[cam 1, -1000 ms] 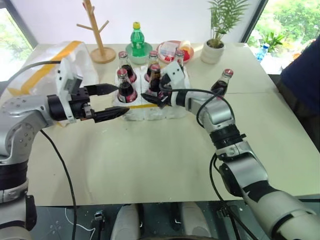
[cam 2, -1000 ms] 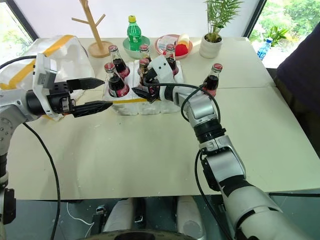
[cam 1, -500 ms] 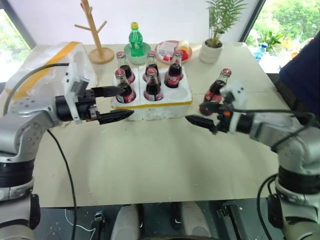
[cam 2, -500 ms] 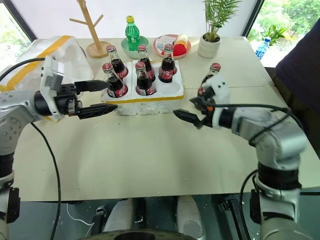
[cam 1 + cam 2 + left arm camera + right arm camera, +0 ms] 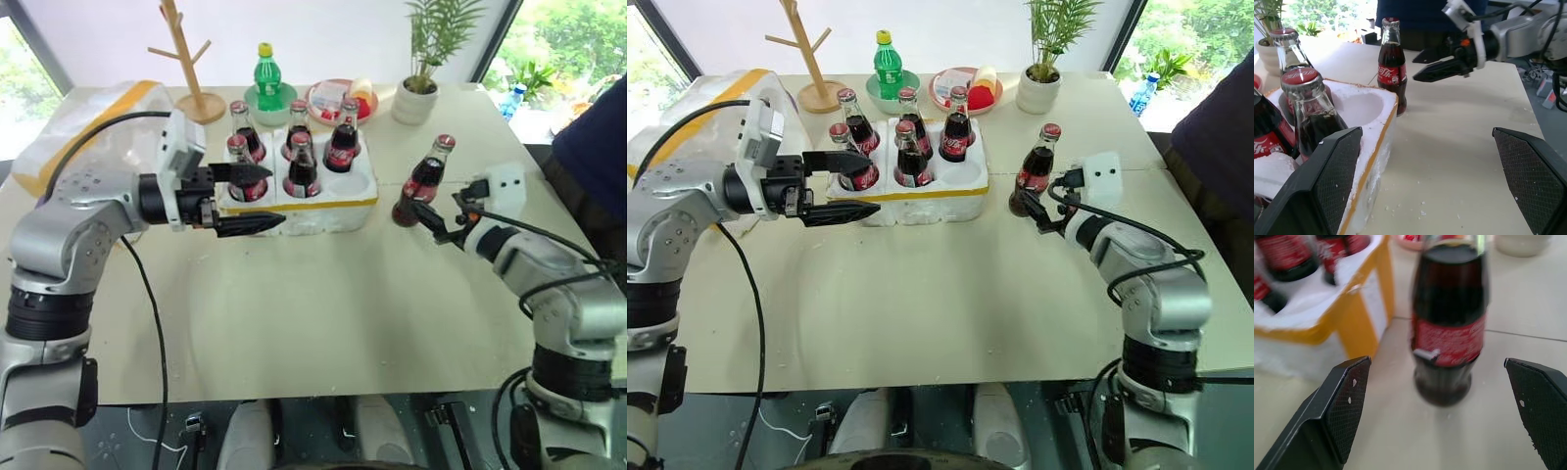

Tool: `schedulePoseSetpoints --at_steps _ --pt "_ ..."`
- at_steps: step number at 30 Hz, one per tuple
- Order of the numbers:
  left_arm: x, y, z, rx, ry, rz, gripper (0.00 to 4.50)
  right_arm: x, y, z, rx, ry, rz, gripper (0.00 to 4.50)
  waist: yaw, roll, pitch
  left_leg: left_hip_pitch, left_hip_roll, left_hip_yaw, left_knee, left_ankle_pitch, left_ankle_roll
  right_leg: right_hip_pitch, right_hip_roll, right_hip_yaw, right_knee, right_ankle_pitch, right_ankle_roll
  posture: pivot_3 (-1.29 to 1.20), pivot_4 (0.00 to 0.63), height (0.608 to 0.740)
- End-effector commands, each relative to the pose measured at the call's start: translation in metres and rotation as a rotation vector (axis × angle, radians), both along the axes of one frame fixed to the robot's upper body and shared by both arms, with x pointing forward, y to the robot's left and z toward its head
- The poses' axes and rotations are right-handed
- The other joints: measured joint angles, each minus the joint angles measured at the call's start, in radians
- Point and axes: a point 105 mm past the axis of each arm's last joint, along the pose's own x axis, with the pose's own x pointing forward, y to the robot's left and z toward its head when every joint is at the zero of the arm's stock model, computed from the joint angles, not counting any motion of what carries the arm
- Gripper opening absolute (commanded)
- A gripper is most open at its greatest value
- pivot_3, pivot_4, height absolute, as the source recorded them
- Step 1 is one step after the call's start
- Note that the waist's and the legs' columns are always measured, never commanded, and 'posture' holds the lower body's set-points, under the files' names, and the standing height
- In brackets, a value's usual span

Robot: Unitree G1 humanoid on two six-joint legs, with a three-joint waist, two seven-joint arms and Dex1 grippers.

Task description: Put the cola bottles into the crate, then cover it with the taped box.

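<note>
Now lone cola bottle [image 5: 419,180] upright, neck up; R gripper [image 5: 437,223] jaws spread, empty.

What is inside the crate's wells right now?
The crate holds five cola bottles, upright in their wells. The front well on the robot's right is empty. The sixth bottle stands on the table beside it. The bottle bases are hidden by the foam.

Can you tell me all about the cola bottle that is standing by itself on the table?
The lone cola bottle is small, clear glass, full of dark cola, with a red cap and a red label with white writing. It stands upright on the pale table, beside the white foam crate but not touching it. The crate's well nearest to it is empty. The right gripper is open and aimed at its base, with a finger on each side. Nothing grips it yet.
</note>
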Motion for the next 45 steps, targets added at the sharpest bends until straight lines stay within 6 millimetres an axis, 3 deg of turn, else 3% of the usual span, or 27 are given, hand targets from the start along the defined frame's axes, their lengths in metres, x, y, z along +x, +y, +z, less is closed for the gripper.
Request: schedulePoseSetpoints --at_steps 1,7,10,12,17,20,24,26,29,35,40,42,44,45 --pt "-0.004 0.0 0.01 0.007 -0.048 -0.005 4.5 0.018 0.003 0.011 0.001 -0.077 -0.005 4.46 0.0 0.0 0.0 0.0 0.0 0.0 0.0 0.0 0.0 0.0 0.0 0.0 0.0 0.0 0.0 0.0 0.15 0.74" --pt "-0.006 0.007 0.012 0.022 -0.055 0.032 4.5 0.052 0.006 -0.001 0.018 -0.065 -0.014 4.46 -0.001 0.0 0.0 0.0 0.0 0.0 0.0 0.0 0.0 0.0 0.0 0.0 0.0 0.0 0.0 0.0 0.15 0.74" --pt "-0.008 0.011 0.015 0.02 -0.063 0.055 4.5 0.06 0.001 0.002 -0.021 -0.089 -0.024 3.67 0.001 0.001 0.0 0.0 0.0 0.0 0.0 0.0 0.0 0.0 0.0 0.0 0.0 0.0 0.0 0.0 0.15 0.74" --pt "-0.009 0.014 0.016 0.016 -0.063 0.071 4.5 0.059 0.002 0.014 -0.037 -0.141 0.002 2.76 0.002 0.001 0.0 -0.001 0.0 0.0 0.0 0.0 0.0 0.0 0.0 0.0 0.0 0.0 0.0 0.0 0.15 0.74" --pt "-0.009 0.021 0.013 0.009 -0.061 0.107 4.5 0.048 0.014 0.068 -0.051 -0.318 0.112 2.78 0.001 0.003 0.002 -0.001 0.0 0.0 0.0 0.0 0.0 -0.001 -0.001 0.0 0.0 0.0 0.0 0.0 0.15 0.74" --pt "-0.009 0.021 0.011 0.004 -0.059 0.113 4.5 0.04 0.031 0.107 -0.009 -0.413 0.213 2.78 -0.006 0.005 0.004 -0.001 0.001 0.0 0.0 0.0 0.0 -0.002 -0.001 0.0 0.0 0.0 0.0 0.0 0.15 0.74" --pt "-0.008 0.02 0.01 -0.003 -0.058 0.116 4.5 0.032 0.065 0.127 0.047 -0.421 0.373 2.78 -0.006 0.006 0.004 -0.001 0.002 0.0 0.0 0.0 0.0 -0.003 0.001 0.001 0.001 0.0 0.0 0.0 0.15 0.74" --pt "-0.007 0.02 0.011 -0.006 -0.06 0.115 4.5 0.027 0.08 0.127 0.059 -0.406 0.438 2.78 -0.002 0.006 0.004 -0.001 0.003 0.0 -0.001 0.0 0.0 -0.003 0.002 0.0 0.001 -0.001 -0.001 0.0 0.15 0.74" --pt "-0.006 0.019 0.011 -0.006 -0.063 0.112 4.5 0.025 0.1 0.112 0.022 -0.349 0.506 2.78 0.002 0.006 0.004 -0.002 0.002 0.001 0.0 0.0 0.0 -0.002 0.001 0.0 0.0 -0.001 -0.001 0.0 0.15 0.74" --pt "-0.007 0.02 0.011 -0.001 -0.067 0.116 4.5 0.042 0.104 0.069 -0.068 -0.188 0.434 2.78 0.005 0.006 0.004 -0.002 0.0 0.001 0.0 0.0 0.0 -0.002 -0.002 0.0 0.0 0.0 -0.001 0.0 0.15 0.74" --pt "-0.007 0.023 0.011 0.004 -0.067 0.126 4.5 0.053 0.106 0.051 -0.085 -0.137 0.405 2.78 0.003 0.006 0.004 -0.002 0.001 0.001 0.0 0.0 0.0 -0.002 0.0 -0.001 0.0 -0.001 -0.001 0.0 0.15 0.74" --pt "-0.007 0.025 0.011 0.008 -0.067 0.131 4.5 0.058 0.106 0.049 -0.083 -0.128 0.392 3.81 0.003 0.006 0.004 -0.002 0.001 0.001 0.0 0.0 0.0 -0.002 -0.001 -0.001 0.0 -0.001 -0.001 0.0 0.15 0.74" --pt "-0.008 0.028 0.011 0.014 -0.066 0.139 4.5 0.06 0.104 0.05 -0.085 -0.131 0.386 4.45 0.002 0.006 0.004 -0.002 0.001 0.001 0.0 0.0 0.0 -0.002 -0.001 -0.001 0.0 -0.001 -0.001 0.0 0.15 0.74" --pt "-0.009 0.03 0.012 0.016 -0.066 0.146 4.5 0.06 0.102 0.053 -0.087 -0.135 0.388 4.45 0.001 0.006 0.004 -0.002 0.001 0.001 0.0 0.0 0.0 -0.002 -0.001 -0.001 0.0 -0.001 -0.001 0.0 0.15 0.74"
